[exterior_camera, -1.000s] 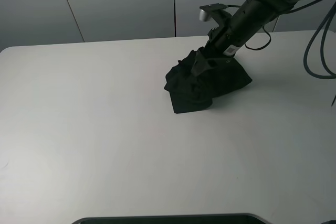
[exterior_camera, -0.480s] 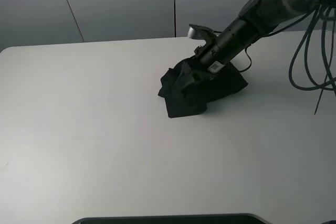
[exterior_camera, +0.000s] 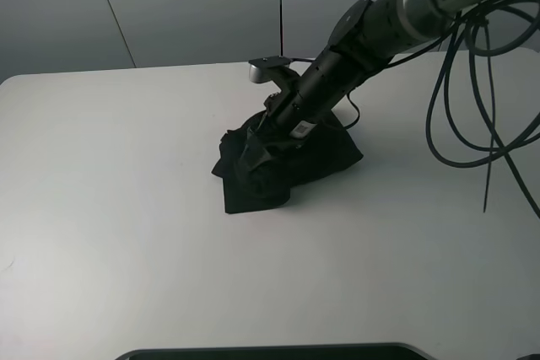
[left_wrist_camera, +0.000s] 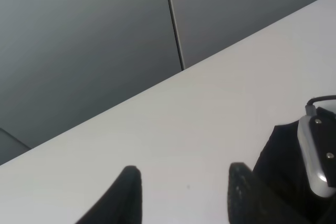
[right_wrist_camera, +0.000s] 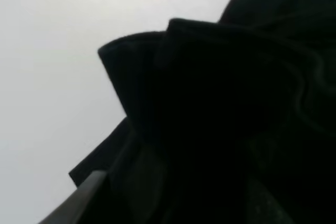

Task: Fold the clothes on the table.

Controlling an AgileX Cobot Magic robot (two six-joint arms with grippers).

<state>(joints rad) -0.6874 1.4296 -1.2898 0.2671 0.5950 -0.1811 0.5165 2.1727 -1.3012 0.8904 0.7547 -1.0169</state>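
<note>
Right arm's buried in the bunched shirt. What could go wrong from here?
1. The T-shirt is a crumpled heap, not spread; its edges are hard to make out in the right wrist view, so a grasp may catch several layers.
2. The right gripper is hidden in black cloth; its grip cannot be confirmed.
3. Loose cables hang over the table and might snag.

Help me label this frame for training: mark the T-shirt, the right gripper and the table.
T-shirt [exterior_camera: 253, 187]: exterior high view, on the bunched black cloth at its near corner.
Right gripper [exterior_camera: 263, 142]: exterior high view, at its tip buried in the cloth.
Table [exterior_camera: 126, 250]: exterior high view, on bare white top.
</note>
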